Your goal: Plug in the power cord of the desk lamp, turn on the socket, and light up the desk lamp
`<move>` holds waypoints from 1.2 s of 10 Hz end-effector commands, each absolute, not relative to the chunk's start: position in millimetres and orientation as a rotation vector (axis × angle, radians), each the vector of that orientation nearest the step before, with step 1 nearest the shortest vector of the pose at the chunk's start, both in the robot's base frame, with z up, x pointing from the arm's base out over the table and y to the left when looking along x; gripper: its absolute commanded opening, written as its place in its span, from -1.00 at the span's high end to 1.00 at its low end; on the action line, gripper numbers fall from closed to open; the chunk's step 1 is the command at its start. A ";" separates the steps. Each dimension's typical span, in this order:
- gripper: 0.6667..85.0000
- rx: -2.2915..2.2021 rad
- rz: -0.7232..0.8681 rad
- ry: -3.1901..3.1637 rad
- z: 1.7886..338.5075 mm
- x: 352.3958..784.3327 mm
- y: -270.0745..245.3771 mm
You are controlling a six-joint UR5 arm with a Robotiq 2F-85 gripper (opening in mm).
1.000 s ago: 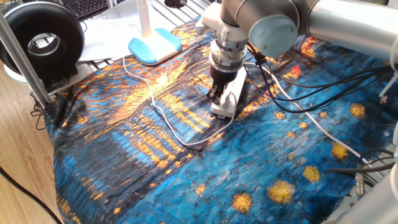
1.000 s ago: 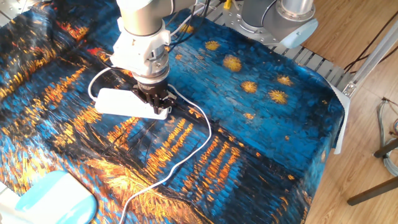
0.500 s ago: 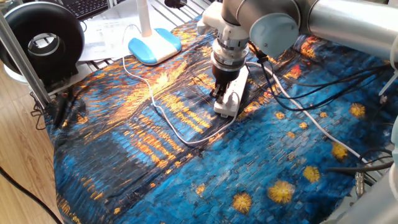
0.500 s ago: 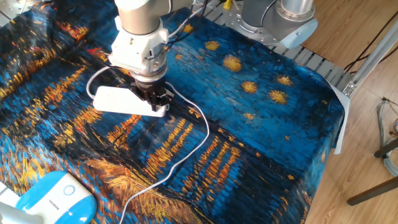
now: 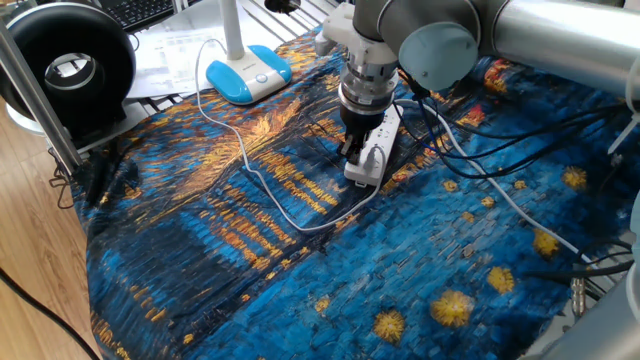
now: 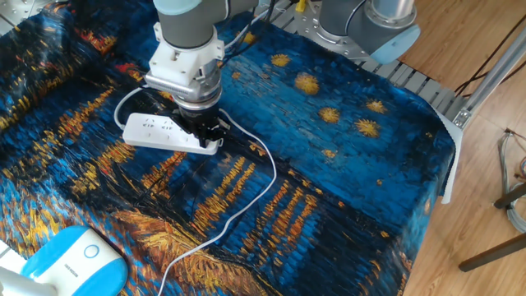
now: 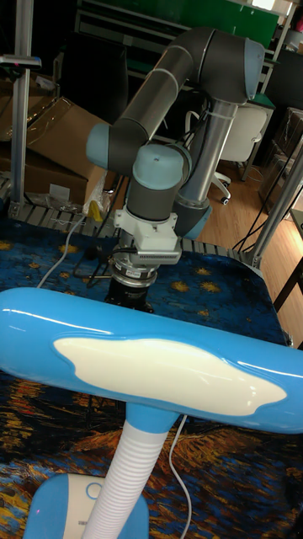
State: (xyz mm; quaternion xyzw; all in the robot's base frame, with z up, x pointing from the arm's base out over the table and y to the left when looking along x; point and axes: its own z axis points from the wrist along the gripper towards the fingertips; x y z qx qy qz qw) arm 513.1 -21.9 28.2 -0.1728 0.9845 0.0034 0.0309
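The white socket [image 5: 372, 160] [image 6: 156, 129] lies on the blue-and-orange cloth. My gripper [image 5: 352, 152] [image 6: 205, 133] points straight down at the strip's near end, its black fingers shut beside the small plug of the power cord [image 5: 245, 160] [image 6: 246, 205]. The plug itself is in view, seated in the strip. From there the thin white cord loops across the cloth to the desk lamp, whose light-blue base [image 5: 245, 72] [image 6: 70, 259] sits at the cloth's edge. In the tall view the lamp's blue head [image 7: 151, 354] fills the foreground and hides my gripper; its white panel does not glow.
A black ring-shaped device [image 5: 70, 65] stands at the far left behind a metal post. Black cables [image 5: 520, 130] and the strip's thick white cable [image 5: 500, 195] trail to the right. My own arm's base [image 6: 370, 25] stands at the table's far edge.
My gripper and the socket's end have shifted a little together. The lamp base has slid slightly, showing more of itself in the other fixed view. The fingers look the same.
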 end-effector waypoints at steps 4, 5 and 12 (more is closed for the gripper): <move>0.98 -0.541 -0.039 3.093 89.6 522.8 -13.8; 0.98 -0.508 -0.040 3.082 104.0 530.7 -4.4; 0.98 -0.470 -0.148 2.986 120.5 570.5 17.9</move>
